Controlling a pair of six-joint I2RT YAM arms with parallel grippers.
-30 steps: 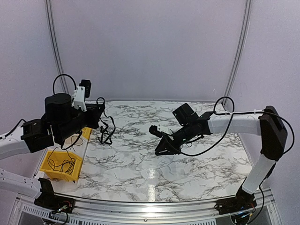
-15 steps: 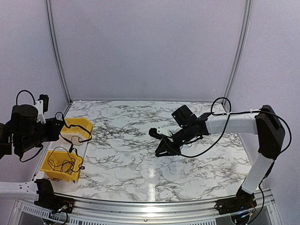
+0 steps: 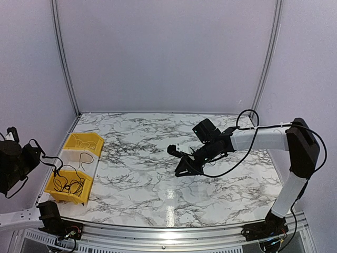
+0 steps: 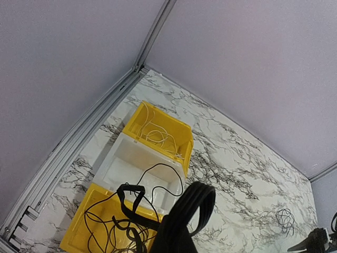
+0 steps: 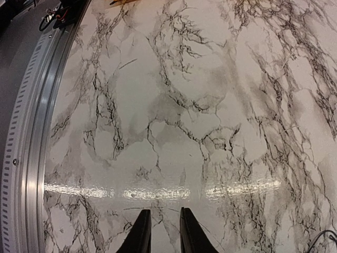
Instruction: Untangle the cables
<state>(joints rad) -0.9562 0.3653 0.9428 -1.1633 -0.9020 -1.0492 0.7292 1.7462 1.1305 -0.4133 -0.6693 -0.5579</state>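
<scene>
Marble table (image 3: 221,190): near yellow bin (image 3: 66,198) seemingly holds cables (image 3: 69,184).

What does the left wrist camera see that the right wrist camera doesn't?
Only the left wrist view shows the bins: a far yellow bin holding pale wires, a white bin, and a near yellow bin with black cables looping into it from just under the camera. It also shows a little wiry bunch lying far off on the table. Only the right wrist view shows its own two fingers, a bit apart with nothing between them, and a bright streak of reflected light. Both show the marble table.
</scene>
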